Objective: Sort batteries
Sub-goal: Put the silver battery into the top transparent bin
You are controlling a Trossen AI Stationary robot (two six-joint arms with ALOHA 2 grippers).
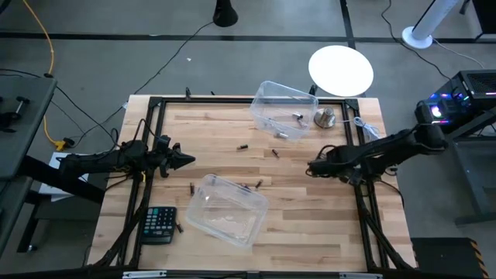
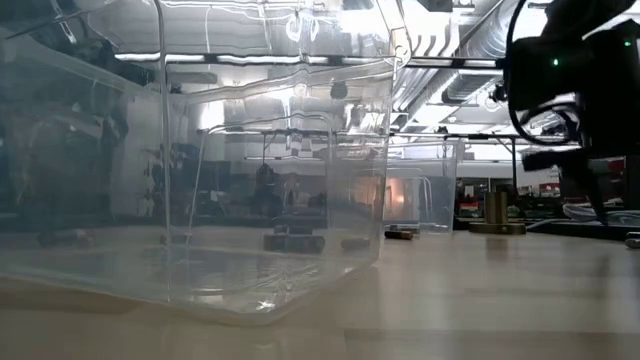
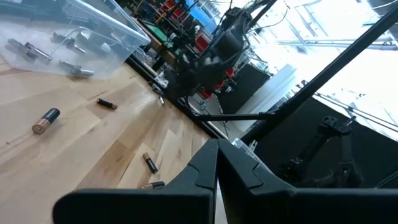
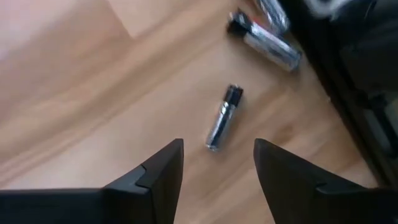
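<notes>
A pick is being lined up by the right gripper (image 4: 216, 163), which is poised over the right side of the table (image 1: 310, 225). Its jaws are spread apart and hold nothing. In the right wrist view a silvery battery (image 4: 223, 117) lies flat on the wood just ahead of the gap between the fingers, slightly off to one side of it, with two more batteries (image 4: 267, 42) lying together farther off.

The left gripper (image 1: 186, 160) waits over the left side of the table, its jaws closed together and empty.

The other batteries are spread about: a few already lie in the far clear bin (image 1: 284, 109), several rest loose on the wood between the bins, and one lies beside the calculator (image 1: 159, 224). The near clear bin (image 1: 225, 209) appears to hold none, though its glare makes that hard to confirm. Sorting is judged to be at an early stage.

For the next move, the right gripper would need to be lowered and turned so that the silvery battery is taken across its width, then closed on it and carried to the bin for its kind.
</notes>
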